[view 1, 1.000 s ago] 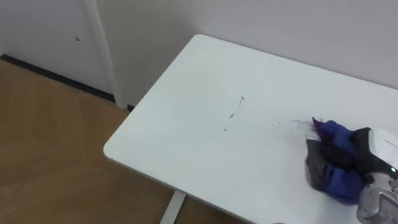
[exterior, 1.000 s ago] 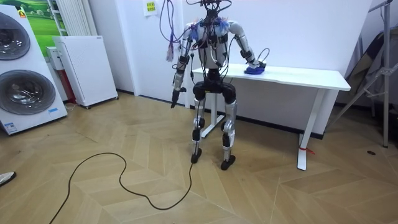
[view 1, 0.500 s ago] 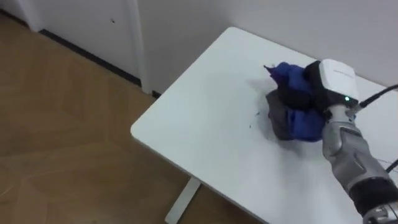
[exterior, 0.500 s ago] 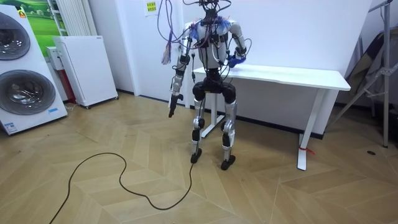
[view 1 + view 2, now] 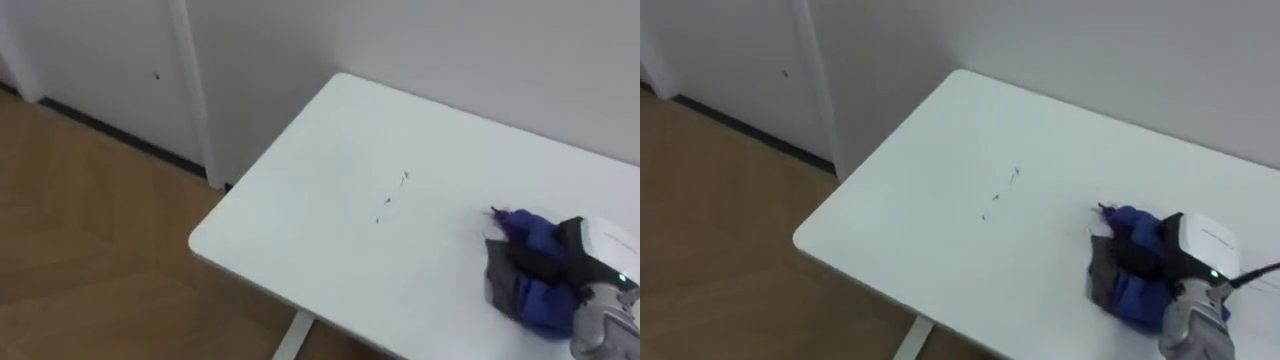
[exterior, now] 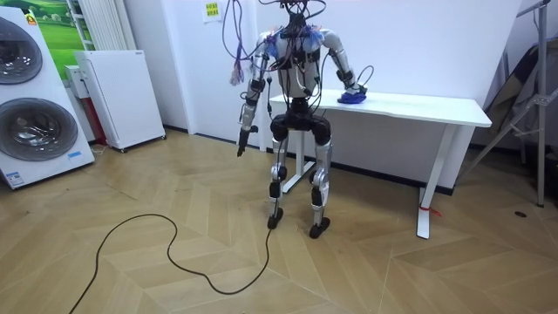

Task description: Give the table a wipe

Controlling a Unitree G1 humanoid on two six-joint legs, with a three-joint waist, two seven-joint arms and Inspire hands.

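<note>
Robot's standing at the long side of the white table [image 5: 300, 200], near its left end, with the wood floor [image 5: 80, 230] showing off to its left. The blue and grey cloth [image 5: 525, 290] is sitting bunched up on the tabletop, well in from the edge. The right hand [image 5: 1200, 245] is lying on top of it, sunk into the folds and gripping it. The left hand [image 6: 241, 149] is hanging down by its side, too tiny to read. A few little dark specks [image 5: 385, 200] are sitting on the table left of the cloth, clear of it.
</note>
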